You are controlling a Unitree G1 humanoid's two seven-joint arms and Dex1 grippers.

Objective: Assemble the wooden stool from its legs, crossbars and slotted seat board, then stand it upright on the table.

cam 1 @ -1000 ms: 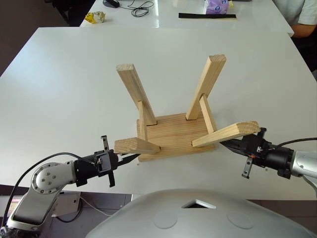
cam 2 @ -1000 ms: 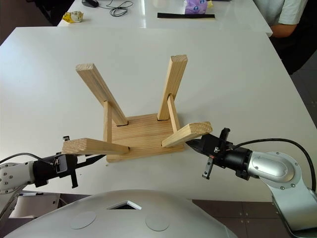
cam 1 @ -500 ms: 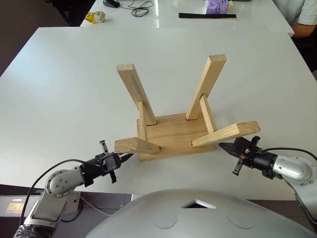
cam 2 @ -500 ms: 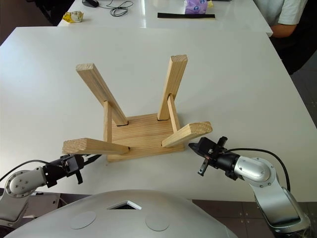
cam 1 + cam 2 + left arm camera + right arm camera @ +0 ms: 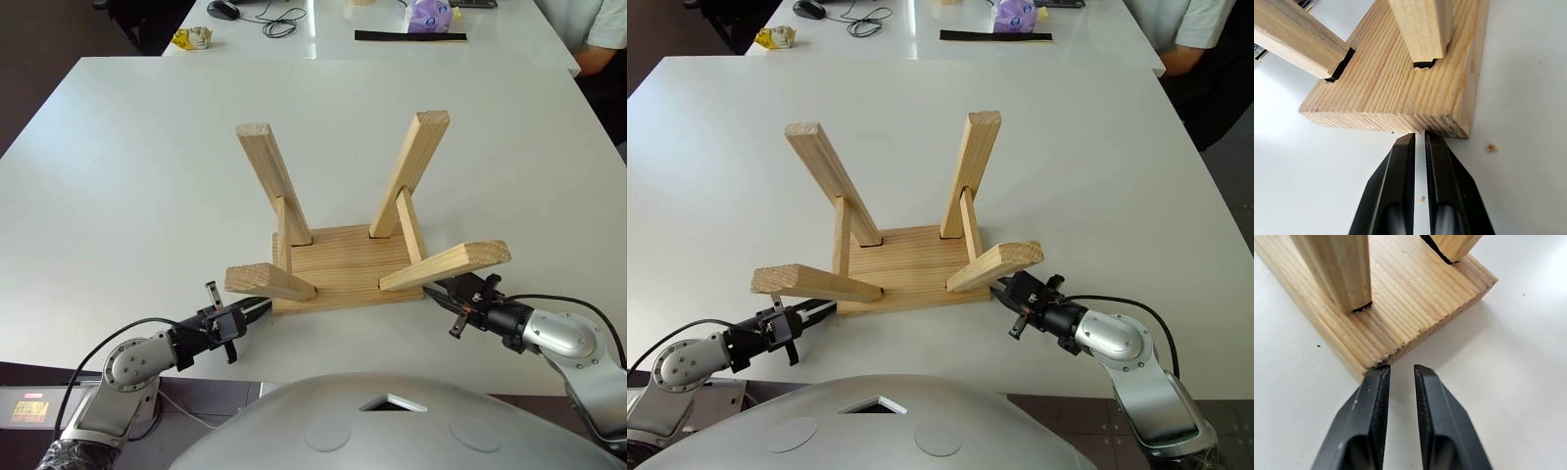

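**A:** Where is the stool (image 5: 345, 257) now?

**B:** Upside down in the middle of the white table (image 5: 118, 176). Its slotted seat board (image 5: 338, 279) lies flat and all four legs splay upward. The crossbars (image 5: 285, 235) sit between the legs.

**A:** And your pincers?

**B:** My left gripper (image 5: 1419, 139) is low at the board's near-left corner. Its fingers are almost pressed together, with the tips right at the edge, pinching nothing. My right gripper (image 5: 1402, 369) is at the near-right corner, with a narrow gap between its fingers, also empty.

**A:** How will it handle?

**B:** I judge it stiff, rigid and fairly light, being pale softwood. The sawn grain should give good grip. The joints worry me, because the legs only sit in slots and a hard tug on one might pull it loose.

**A:** So where will you hold it?

**B:** By the board itself, I think. I would take one edge on each side, near the near-left leg (image 5: 269, 282) and the near-right leg (image 5: 446, 266), and turn it over evenly.
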